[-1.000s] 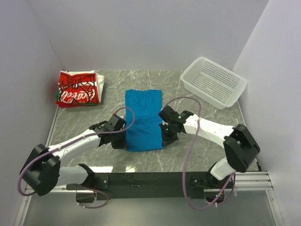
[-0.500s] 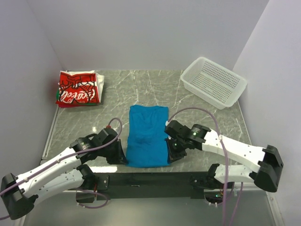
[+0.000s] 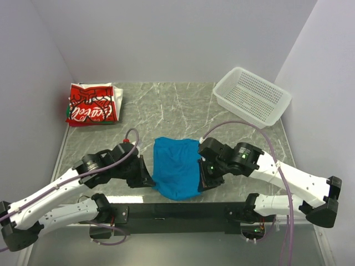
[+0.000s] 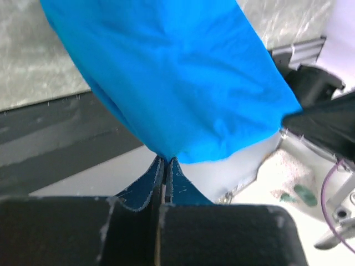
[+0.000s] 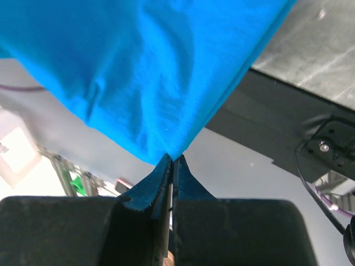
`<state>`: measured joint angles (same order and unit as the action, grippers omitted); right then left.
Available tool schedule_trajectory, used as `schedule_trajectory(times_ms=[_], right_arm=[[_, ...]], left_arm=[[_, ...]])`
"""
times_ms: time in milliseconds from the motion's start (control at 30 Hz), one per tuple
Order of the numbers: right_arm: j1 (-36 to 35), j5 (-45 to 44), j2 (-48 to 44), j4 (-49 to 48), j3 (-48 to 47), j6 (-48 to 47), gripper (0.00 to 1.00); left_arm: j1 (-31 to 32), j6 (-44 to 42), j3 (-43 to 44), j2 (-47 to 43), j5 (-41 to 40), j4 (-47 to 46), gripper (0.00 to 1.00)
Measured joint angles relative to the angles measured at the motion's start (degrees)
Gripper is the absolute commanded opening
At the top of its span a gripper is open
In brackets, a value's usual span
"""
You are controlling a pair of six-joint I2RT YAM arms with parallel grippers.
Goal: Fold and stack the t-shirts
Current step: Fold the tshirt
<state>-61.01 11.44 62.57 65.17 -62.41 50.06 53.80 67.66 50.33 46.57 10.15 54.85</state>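
The bright-blue t-shirt [image 3: 176, 166] hangs lifted above the near middle of the table, held at its two near corners. My left gripper [image 3: 150, 180] is shut on its left corner; in the left wrist view [image 4: 165, 159] the cloth [image 4: 166, 77] spreads up from the closed tips. My right gripper [image 3: 202, 180] is shut on its right corner; in the right wrist view [image 5: 171, 159] the cloth [image 5: 127, 66] fans out from the closed tips. The folded red-and-white t-shirt [image 3: 91, 104] with white script lies at the far left of the table.
A white perforated basket [image 3: 252, 97] stands at the far right. The grey marble table [image 3: 166, 105] has white walls on three sides. The black base rail [image 3: 177, 211] runs along the near edge, under the hanging shirt.
Both grippers have pulled the blue shirt's near edge toward the front and lifted it. The shirt has come off the table's middle and bunched shorter. The red-and-white shirt has not moved.
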Motion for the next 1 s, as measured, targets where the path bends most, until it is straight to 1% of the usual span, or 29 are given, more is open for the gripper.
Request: schedule_trajectory(times_ms=[67, 200, 267, 400, 633, 1000], right_arm=[[1.0, -0.7, 0.8, 0.0, -1.8, -0.1, 0.00], [6.0, -1.5, 3.1, -1.2, -2.2, -1.4, 0.00], [9.4, -1.6, 4.5, -2.2, -2.2, -2.7, 0.00], [13.8, -2.0, 7.6, -3.3, -3.5, -5.6, 0.00], [17.0, -2.1, 13.4, -5.7, -8.6, -10.6, 0.00], [21.2, -2.4, 16.9, -6.4, -12.6, -15.1, 0.00]], left_arm=[[0.0, 0.1, 0.2, 2.1, -1.0, -1.1, 0.00], [-0.4, -1.6, 1.8, 9.0, -3.6, -0.6, 0.00], [-1.7, -3.3, 2.7, 11.6, -4.2, -1.5, 0.00], [-5.6, -6.3, 3.9, 14.4, -4.3, -3.7, 0.00], [-10.9, -9.7, 5.5, 17.7, -4.4, -7.4, 0.00], [-16.4, -13.2, 8.7, 21.0, -3.5, -10.7, 0.00]])
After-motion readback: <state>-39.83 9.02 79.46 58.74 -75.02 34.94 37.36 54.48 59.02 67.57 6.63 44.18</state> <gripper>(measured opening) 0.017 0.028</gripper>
